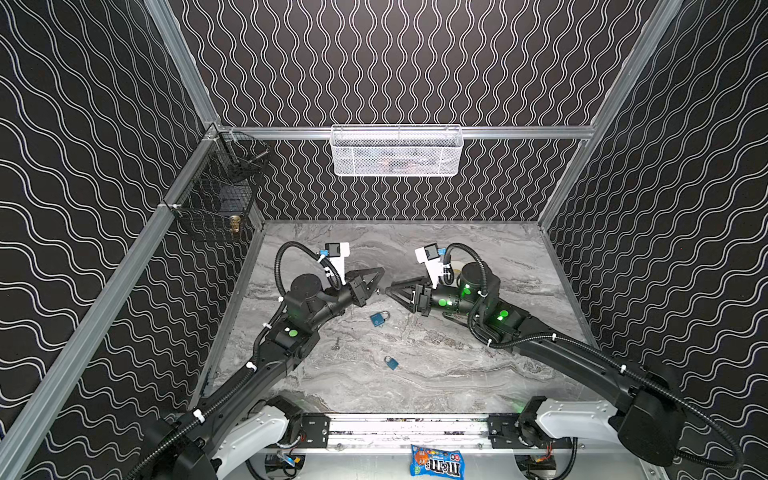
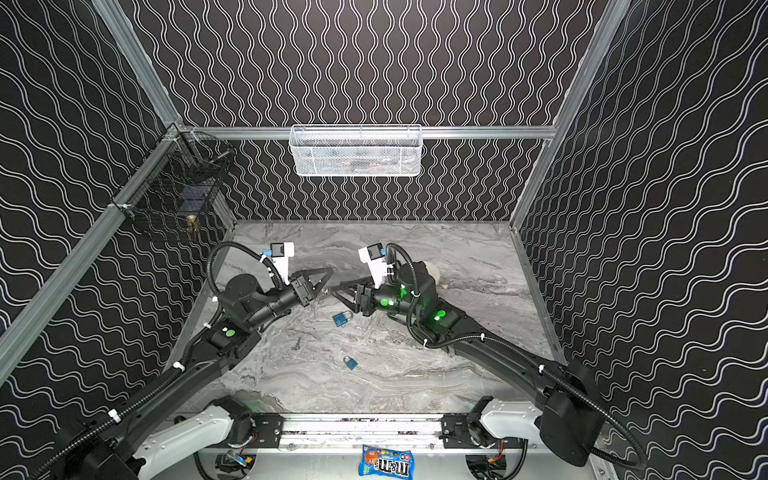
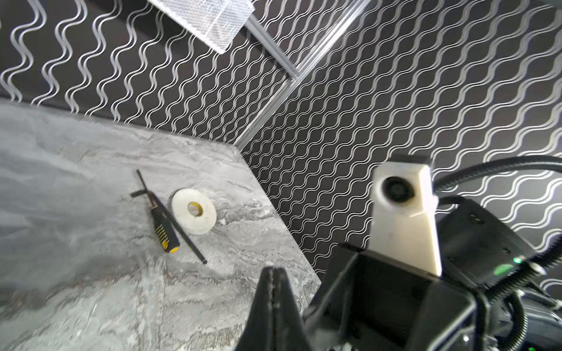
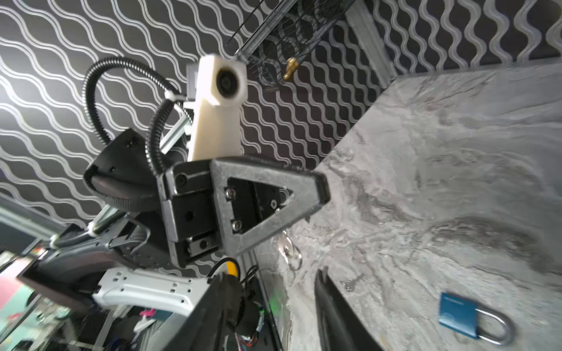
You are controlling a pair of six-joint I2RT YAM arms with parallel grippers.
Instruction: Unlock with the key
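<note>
Right wrist view: key (image 4: pixel 286 246) pinched in closed left gripper (image 4: pixel 321 192), right gripper (image 4: pixel 273 273) parted and empty, blue padlock (image 4: pixel 456 314) flat on table (image 4: pixel 456 152) nearby, key secured, so probably next moving right gripper to key at left gripper's tips.

1. The key (image 4: pixel 287 247) hanging at the left tool (image 4: pixel 321 192) is blurred in the right wrist view; I cannot read its teeth.
2. The fingers of the right tool (image 4: pixel 273 278) run off that picture's edge.
3. What lies in the white basket (image 1: pixel 397 151) is smeared behind its mesh.
4. A metal bit (image 1: pixel 336 343) on the surface (image 1: pixel 436 374) is too small to name.
5. The right arm (image 2: pixel 498 353) hides most of the tape roll (image 2: pixel 434 272).
</note>
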